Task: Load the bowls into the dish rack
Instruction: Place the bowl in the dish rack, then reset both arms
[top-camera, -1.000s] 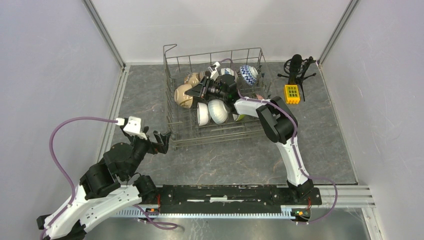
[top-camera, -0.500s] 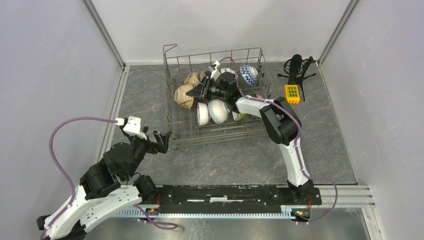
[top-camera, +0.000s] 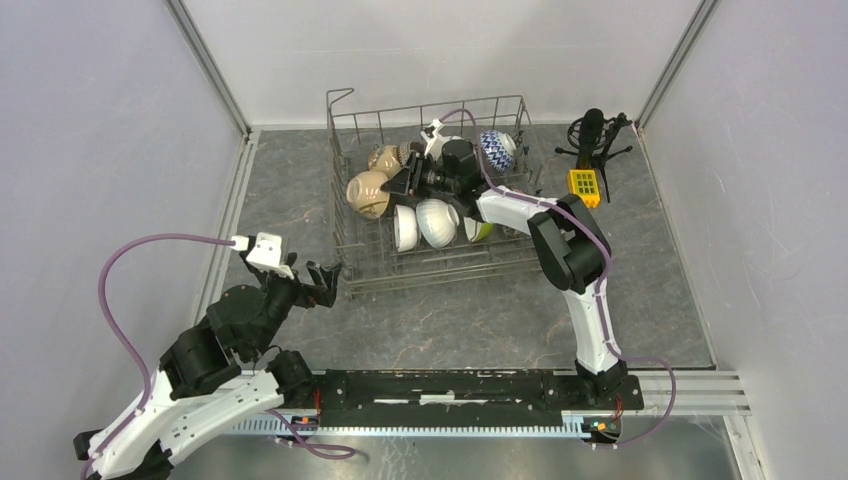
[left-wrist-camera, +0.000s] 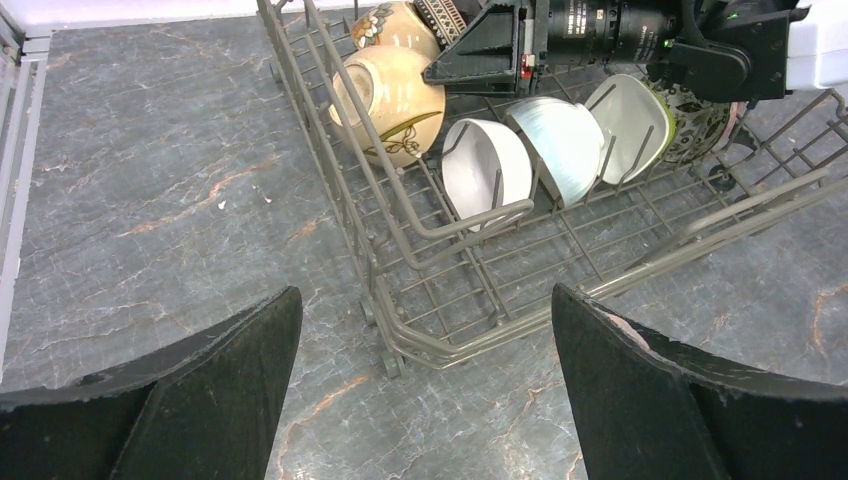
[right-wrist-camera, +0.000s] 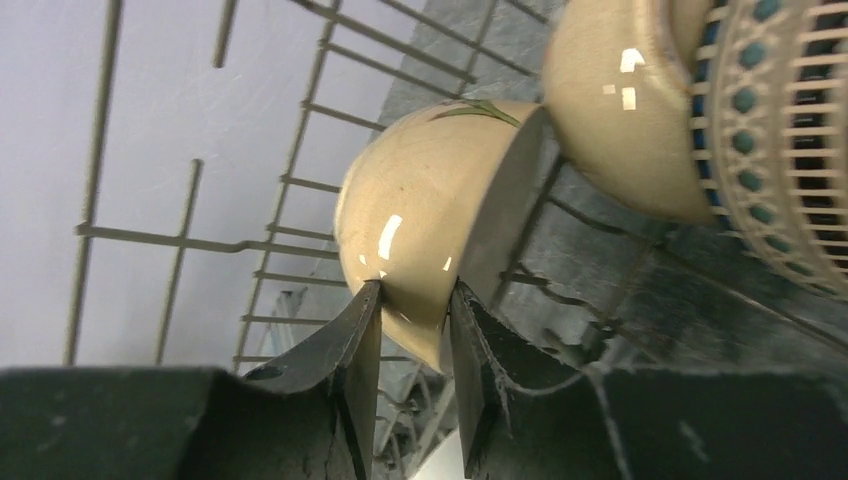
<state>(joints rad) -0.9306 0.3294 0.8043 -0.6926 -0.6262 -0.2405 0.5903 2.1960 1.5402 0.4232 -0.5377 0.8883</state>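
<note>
Dish rack (top-camera: 440, 268) sits far-centre on your counter (top-camera: 450, 320). Inside, at its L, is the L-side bowl (top-camera: 366, 193), w/ another bowl (top-camera: 386, 157) just behind. Three bowls (top-camera: 436, 221) stand on edge in a row, centre; one more bowl (top-camera: 496, 150) at far-R corner. Your R claw (top-camera: 390, 186) reaches in from the R, straddling the L-side bowl's rim. L claw (top-camera: 328, 282) is outside, by rack's near-L corner. Mic stand (top-camera: 593, 135) & small block (top-camera: 583, 187): R of rack.

Robot lab test cell — plain enclosure walls (top-camera: 90, 130), aluminium frame rails (top-camera: 208, 68), tripod microphone (top-camera: 592, 126).
</note>
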